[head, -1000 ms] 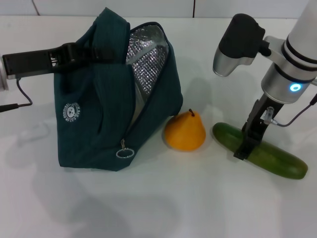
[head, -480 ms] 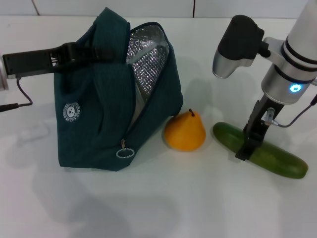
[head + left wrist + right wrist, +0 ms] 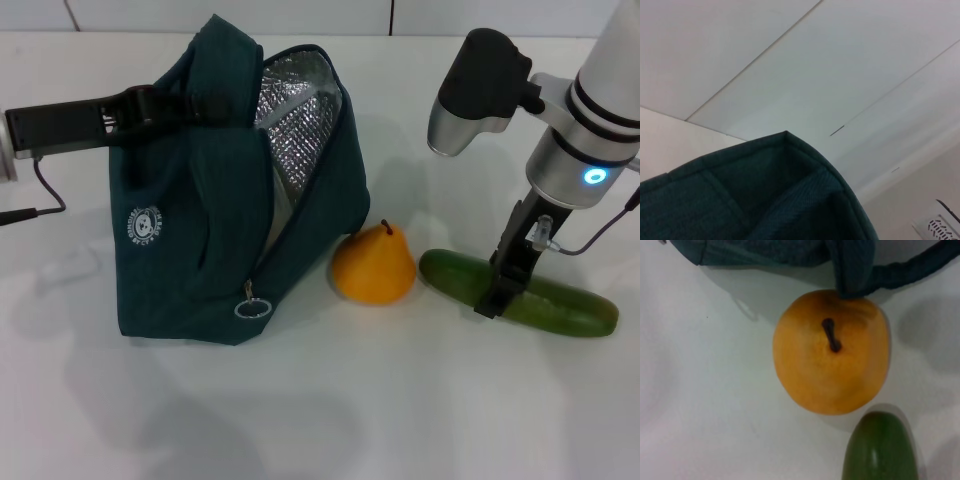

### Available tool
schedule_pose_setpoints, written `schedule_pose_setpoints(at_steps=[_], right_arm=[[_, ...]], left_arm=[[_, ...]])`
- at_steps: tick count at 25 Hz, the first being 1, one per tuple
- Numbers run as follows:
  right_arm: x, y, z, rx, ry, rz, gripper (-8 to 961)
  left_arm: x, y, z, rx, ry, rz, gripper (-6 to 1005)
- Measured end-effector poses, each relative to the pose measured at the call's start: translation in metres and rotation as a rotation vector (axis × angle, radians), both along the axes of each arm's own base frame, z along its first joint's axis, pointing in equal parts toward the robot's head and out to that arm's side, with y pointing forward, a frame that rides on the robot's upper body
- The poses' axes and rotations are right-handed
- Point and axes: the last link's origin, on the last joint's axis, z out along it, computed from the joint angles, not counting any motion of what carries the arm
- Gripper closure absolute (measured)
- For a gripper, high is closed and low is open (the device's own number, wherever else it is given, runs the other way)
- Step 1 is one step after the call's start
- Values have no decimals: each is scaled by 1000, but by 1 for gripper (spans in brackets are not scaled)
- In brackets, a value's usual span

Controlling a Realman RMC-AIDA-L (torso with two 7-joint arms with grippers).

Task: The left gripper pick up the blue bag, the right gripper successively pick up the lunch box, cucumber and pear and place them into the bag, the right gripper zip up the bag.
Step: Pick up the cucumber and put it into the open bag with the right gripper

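Teal-blue fabric and silver foil dominate the scene: the blue bag stands on the white table, unzipped, its mouth gaping toward the right, with the ring zipper pull hanging low on its front. The left gripper reaches in from the left and has its fingers closed on the upper edge of the bag near a handle, holding that side up. The lunch box is not visible on the table; it is judged to lie already inside the bag, though the interior cannot be seen to confirm this. The pear rests on the table, touching the bag's lower right edge. Just beside it, to the right, lies the cucumber, flat on the table. The right gripper has descended onto the middle of the cucumber, its fingers straddling it; whether they are clamped tight or merely around it cannot be told. Progress is judged as roughly one third: bag held, box apparently packed. Remaining: cucumber lifted and placed, pear placed, zipper closed.
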Motion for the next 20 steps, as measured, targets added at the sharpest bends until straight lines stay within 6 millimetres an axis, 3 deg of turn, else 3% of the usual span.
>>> schedule_pose_setpoints(at_steps=[8, 20], right_arm=[[-6, -1, 5, -13, -2, 5, 323], [-9, 24, 67, 182, 77, -45, 324]], left_arm=[[-2, -1, 2, 6, -3, 6, 932], [-3, -2, 3, 7, -4, 8, 931]])
